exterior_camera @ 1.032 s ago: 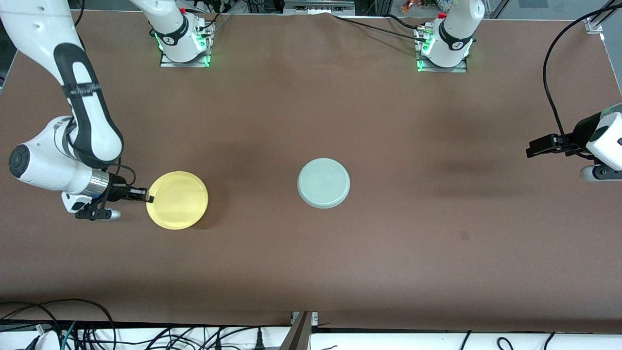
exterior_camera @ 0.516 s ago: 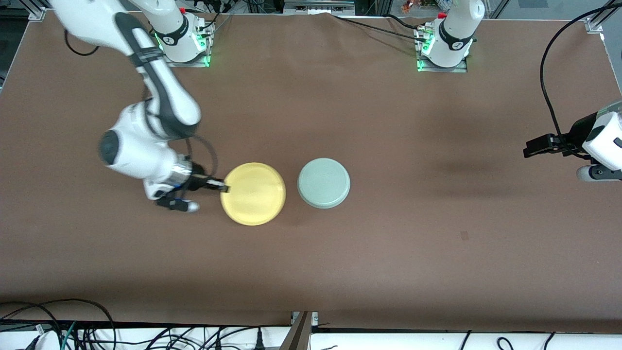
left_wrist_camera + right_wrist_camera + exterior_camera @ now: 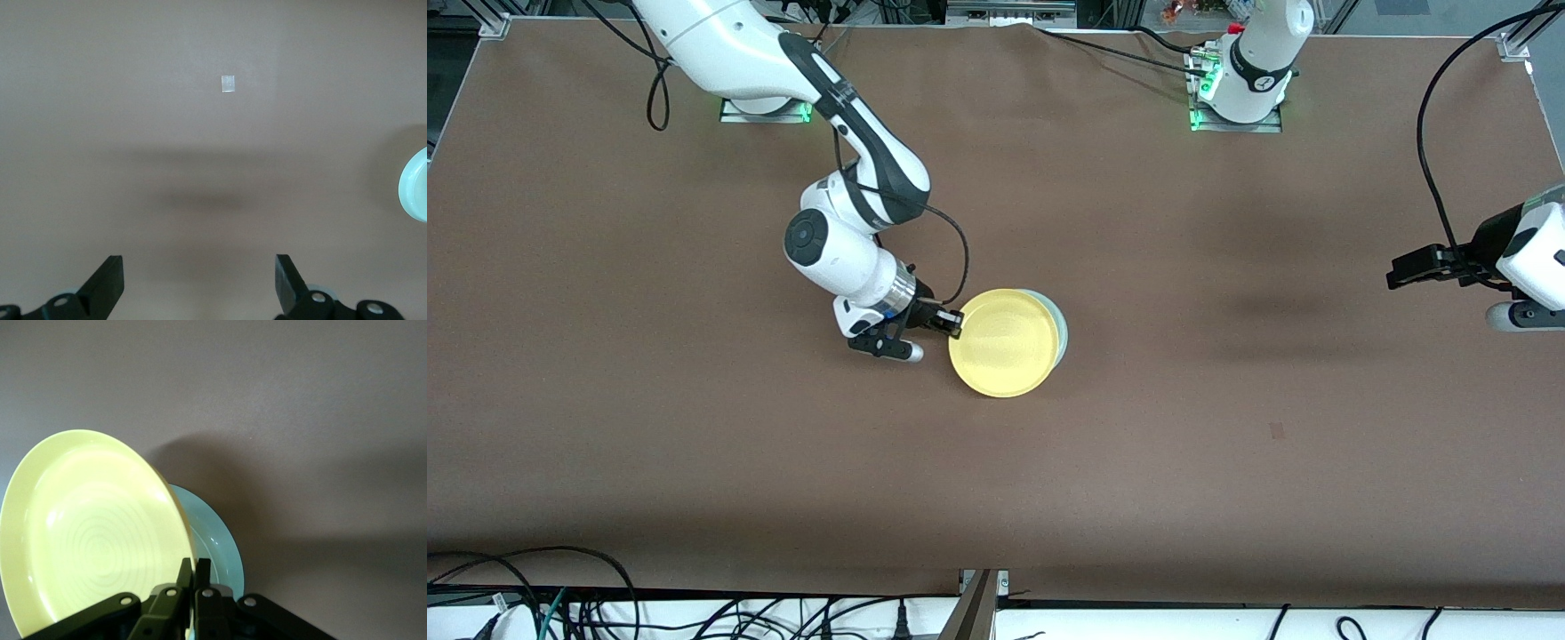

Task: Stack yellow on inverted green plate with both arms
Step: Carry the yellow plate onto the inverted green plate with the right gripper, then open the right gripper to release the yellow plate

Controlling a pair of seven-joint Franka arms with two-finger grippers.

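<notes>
My right gripper (image 3: 952, 323) is shut on the rim of the yellow plate (image 3: 1003, 342) and holds it over the pale green plate (image 3: 1057, 326), which lies at the table's middle. Only a thin crescent of the green plate shows past the yellow one. In the right wrist view the fingers (image 3: 198, 572) pinch the yellow plate's (image 3: 87, 533) rim, with the green plate (image 3: 217, 543) under it. My left gripper (image 3: 1396, 272) is open and empty, up over the left arm's end of the table. The left wrist view shows its spread fingertips (image 3: 110, 277) and the green plate's edge (image 3: 415, 185).
The brown table (image 3: 1227, 444) carries a small pale tape mark (image 3: 1278, 431), also in the left wrist view (image 3: 228, 83). The arm bases (image 3: 1236, 89) stand along the table's edge farthest from the front camera. Cables (image 3: 560, 604) hang below the nearest edge.
My right arm has carried the yellow plate from the right arm's end of the table to over the green plate. The left arm has barely moved.
</notes>
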